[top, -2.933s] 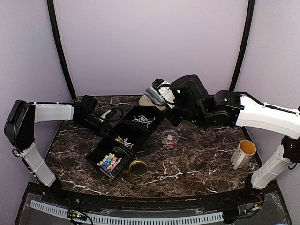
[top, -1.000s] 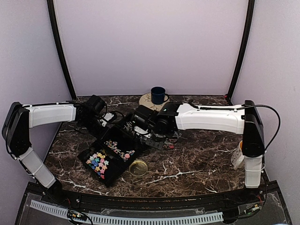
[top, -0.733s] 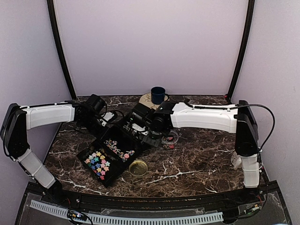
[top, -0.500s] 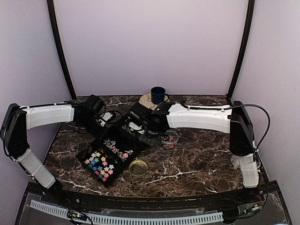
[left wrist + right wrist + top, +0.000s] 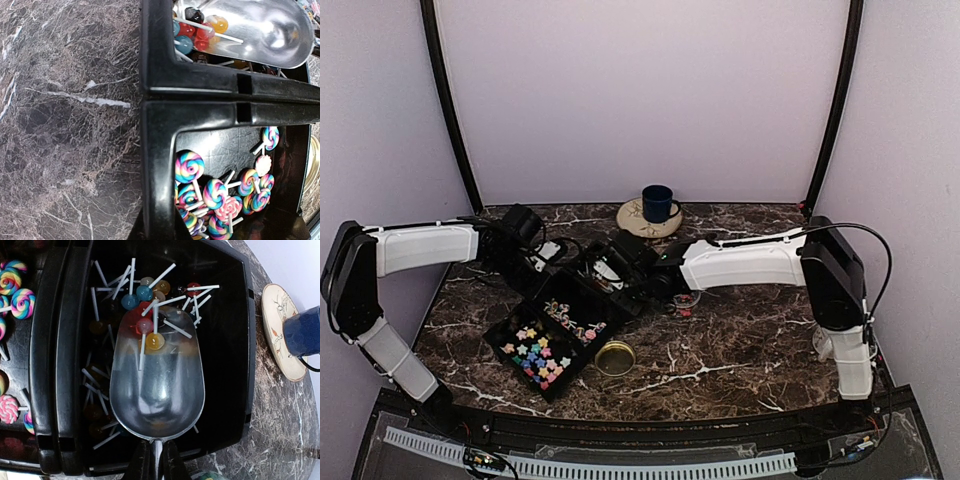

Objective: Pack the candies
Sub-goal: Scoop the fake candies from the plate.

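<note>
The black three-part tray (image 5: 582,292) lies left of centre. Its near part holds pastel star candies (image 5: 535,355), its middle part swirl lollipops (image 5: 215,195), and its far part small ball lollipops on pale sticks (image 5: 145,295). My right gripper (image 5: 157,460) is shut on the handle of a metal scoop (image 5: 157,375). The scoop's bowl lies in the far part with a few ball lollipops at its mouth. My left gripper (image 5: 150,232) is shut on the tray's outer wall (image 5: 157,165). In the top view it (image 5: 535,268) is at the tray's far-left edge.
A gold lid (image 5: 615,357) lies just in front of the tray. A small clear round jar (image 5: 682,298) stands right of the tray, by my right arm. A blue mug (image 5: 657,203) sits on a saucer (image 5: 632,217) at the back.
My right arm has come down from above the table and put the scoop into the tray's far part. The tray has slid and turned toward the front left, held by my left gripper.
</note>
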